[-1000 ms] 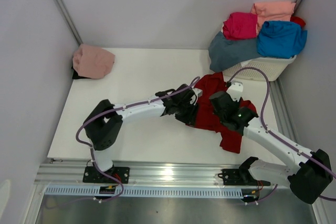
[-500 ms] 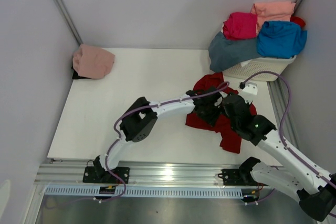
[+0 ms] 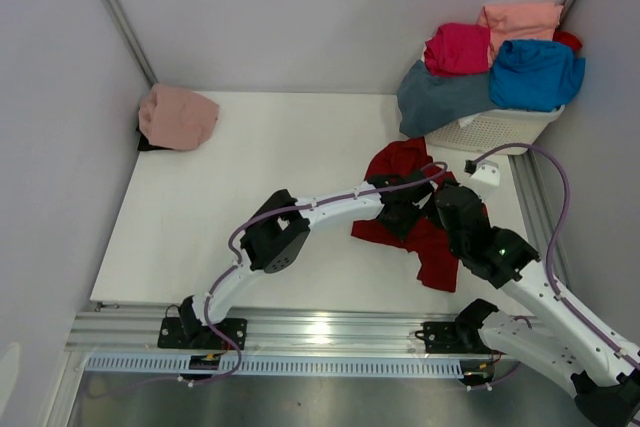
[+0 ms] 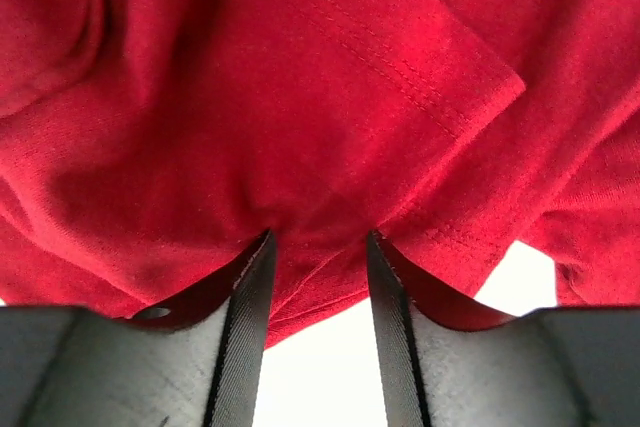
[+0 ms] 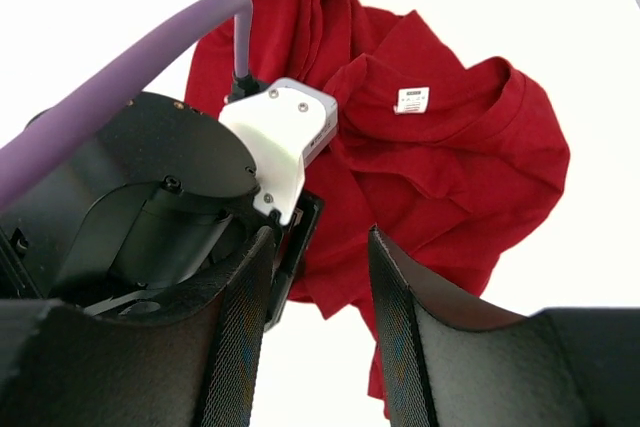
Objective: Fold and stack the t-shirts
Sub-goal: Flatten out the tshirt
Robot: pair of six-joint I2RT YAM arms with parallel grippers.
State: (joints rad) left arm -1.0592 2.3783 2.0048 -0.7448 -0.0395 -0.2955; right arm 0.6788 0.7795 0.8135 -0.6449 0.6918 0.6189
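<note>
The dark red t-shirt point(image 3: 432, 247) lies crumpled on the white table, right of centre, its collar and white label point(image 5: 412, 99) facing up. My left gripper point(image 3: 404, 213) reaches across onto the shirt's left part. In the left wrist view its fingers point(image 4: 248, 287) stand apart, the tips pressed into the red cloth point(image 4: 330, 97) near a hemmed edge, and the left gripper point(image 4: 318, 239) is open. My right gripper point(image 5: 320, 237) hovers open above the shirt point(image 5: 450, 167), close beside the left wrist point(image 5: 285, 142). Other t-shirts are the dusty pink one point(image 3: 178, 115) at the back left, and magenta point(image 3: 458, 47), salmon point(image 3: 520, 17), blue point(image 3: 536, 73) and slate grey point(image 3: 440, 97) ones.
A white lattice basket point(image 3: 495, 130) at the back right corner carries the heap of shirts; the slate grey one hangs over its left rim. Grey walls close in the table on three sides. A metal rail point(image 3: 320, 332) runs along the near edge.
My left arm has swung right, taking its gripper onto the red shirt. The right gripper has risen and shifted slightly to the right. The shirt's left edge has bunched slightly.
</note>
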